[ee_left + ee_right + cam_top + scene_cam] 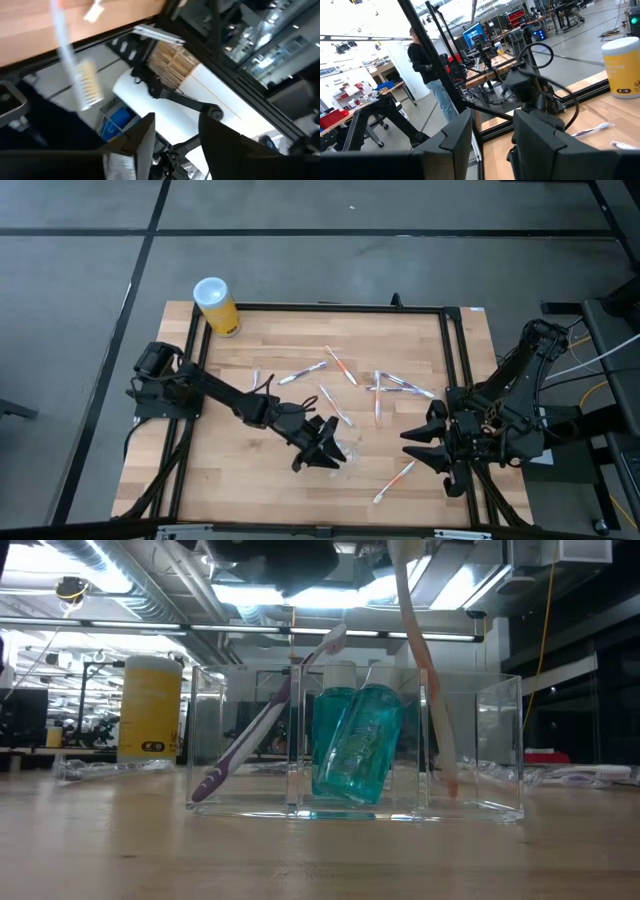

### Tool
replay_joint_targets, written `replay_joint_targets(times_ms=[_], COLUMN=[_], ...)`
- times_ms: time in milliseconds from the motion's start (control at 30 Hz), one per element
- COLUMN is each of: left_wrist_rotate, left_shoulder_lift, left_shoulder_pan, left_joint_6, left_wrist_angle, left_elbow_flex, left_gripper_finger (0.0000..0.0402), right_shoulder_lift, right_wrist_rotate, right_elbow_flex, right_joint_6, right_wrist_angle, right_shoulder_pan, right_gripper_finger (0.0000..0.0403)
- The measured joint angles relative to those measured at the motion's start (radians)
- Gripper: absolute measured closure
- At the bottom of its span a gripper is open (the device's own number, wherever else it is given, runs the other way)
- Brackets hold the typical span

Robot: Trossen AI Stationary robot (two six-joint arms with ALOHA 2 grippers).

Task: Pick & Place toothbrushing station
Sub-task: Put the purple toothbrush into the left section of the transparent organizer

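Observation:
The clear plastic holder (500, 740) stands near the table's front middle and shows faintly in the high view (352, 458). In it a purple-ended toothbrush (255, 735) leans in one end compartment. Teal tubes (355, 750) stand in the middle one. A white toothbrush with an orange end (432, 690) stands in the other, with its bristle head (88, 86) up. My left gripper (325, 452) hovers over the holder, open (177, 120), with the brush head off to one side of its fingers. My right gripper (418, 446) waits open and empty to the holder's right. Several toothbrushes (377, 395) lie on the table.
The yellow canister with a white lid (215, 305) stands at the far left corner. Loose toothbrushes lie across the table's middle (303, 373) and one near the front (395, 480). A black frame (440, 360) borders the table. A person (422, 55) stands beyond the table.

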Motion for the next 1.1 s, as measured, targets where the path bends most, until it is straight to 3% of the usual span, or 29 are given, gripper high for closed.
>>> replay_joint_targets(times_ms=[300, 433, 567, 667, 767, 900, 1100], left_wrist_rotate=[-0.026, -0.033, -0.012, 0.094, 0.228, 0.364, 0.313], left_shoulder_lift=[-0.036, -0.051, -0.050, -0.064, -0.094, -0.164, -0.199], left_shoulder_pan=[0.015, 0.014, 0.032, 0.084, 0.142, 0.220, 0.321], left_joint_6=[0.174, 0.285, 0.561, 0.776, 0.954, 1.235, 1.764], left_wrist_angle=[0.222, 0.437, 0.684, 0.761, 0.636, 0.249, -0.392], left_elbow_flex=[0.009, 0.039, 0.101, 0.177, 0.248, 0.360, 0.605], left_gripper_finger=[0.0249, 0.0255, 0.0255, 0.0256, 0.0256, 0.0257, 0.0257], right_shoulder_lift=[0.001, 0.001, 0.001, 0.001, 0.001, 0.001, 0.001], right_wrist_rotate=[0.008, 0.010, -0.010, -0.035, -0.038, -0.038, -0.038], right_elbow_flex=[0.000, 0.000, 0.000, 0.000, 0.000, 0.000, 0.000], right_joint_6=[-0.003, -0.007, -0.006, 0.000, 0.005, 0.024, 0.058], right_wrist_angle=[0.006, 0.016, 0.038, 0.051, 0.063, 0.071, 0.084], right_shoulder_pan=[0.000, -0.006, -0.023, -0.039, -0.046, -0.058, -0.073], right_gripper_finger=[0.0254, 0.0254, 0.0254, 0.0254, 0.0254, 0.0254, 0.0254])
